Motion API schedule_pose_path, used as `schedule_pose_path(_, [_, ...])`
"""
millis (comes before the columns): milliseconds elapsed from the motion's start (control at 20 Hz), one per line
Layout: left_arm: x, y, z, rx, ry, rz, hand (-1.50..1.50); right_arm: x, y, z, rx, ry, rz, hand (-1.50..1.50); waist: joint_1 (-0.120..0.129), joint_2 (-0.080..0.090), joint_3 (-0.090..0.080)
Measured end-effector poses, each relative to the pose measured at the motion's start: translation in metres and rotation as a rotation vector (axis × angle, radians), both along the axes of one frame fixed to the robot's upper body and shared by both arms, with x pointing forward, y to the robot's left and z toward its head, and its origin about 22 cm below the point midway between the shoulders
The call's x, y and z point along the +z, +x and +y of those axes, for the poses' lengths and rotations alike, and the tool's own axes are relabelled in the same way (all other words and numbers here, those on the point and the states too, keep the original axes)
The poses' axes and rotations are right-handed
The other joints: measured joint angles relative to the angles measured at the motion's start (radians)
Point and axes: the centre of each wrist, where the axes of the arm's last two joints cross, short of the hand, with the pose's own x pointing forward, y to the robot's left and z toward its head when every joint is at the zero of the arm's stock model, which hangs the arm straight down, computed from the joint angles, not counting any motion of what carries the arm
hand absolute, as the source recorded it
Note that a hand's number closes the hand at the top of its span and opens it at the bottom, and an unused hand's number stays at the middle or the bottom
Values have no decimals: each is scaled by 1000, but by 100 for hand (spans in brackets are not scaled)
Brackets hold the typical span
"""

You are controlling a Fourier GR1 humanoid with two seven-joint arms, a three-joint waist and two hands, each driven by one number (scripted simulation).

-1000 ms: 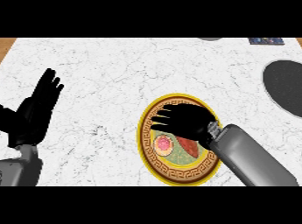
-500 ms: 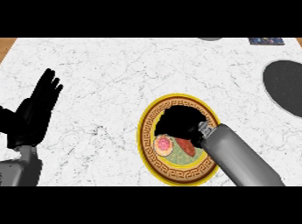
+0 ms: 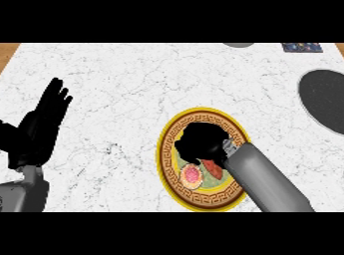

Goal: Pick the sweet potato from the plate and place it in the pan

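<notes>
The right hand (image 3: 202, 141) curls down over the sweet potato (image 3: 212, 167) on the gold-rimmed plate (image 3: 164, 149), apparently closing round it to lift; the dark pan (image 3: 335, 102) waits well apart at far right; the left hand (image 3: 35, 127) rests open, fingers up, at left.

Your right forearm (image 3: 266, 182) enters from the lower edge and angles up and to the left, ending over the plate (image 3: 176, 130). Your right hand (image 3: 202, 142) sits palm-down above the plate's centre with its fingers curled downward; a reddish sweet potato (image 3: 212, 167) shows just beneath the wrist, under the hand. Your left hand (image 3: 36, 130) rests well to the left of the plate, open, fingers straight and pointing upward, thumb spread outward. Your left forearm (image 3: 16, 194) shows below it.
</notes>
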Motion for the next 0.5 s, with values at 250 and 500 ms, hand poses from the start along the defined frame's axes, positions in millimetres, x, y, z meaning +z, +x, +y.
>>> schedule_pose_path(250, [-9, -1, 2, -2, -4, 9, 0, 2, 5, -5, -50, 51, 33, 150, -3, 3, 1])
schedule_pose_path(500, [-10, -5, 14, 43, 2, 12, 0, -3, 20, -60, -535, 101, 31, 150, -50, -2, 2])
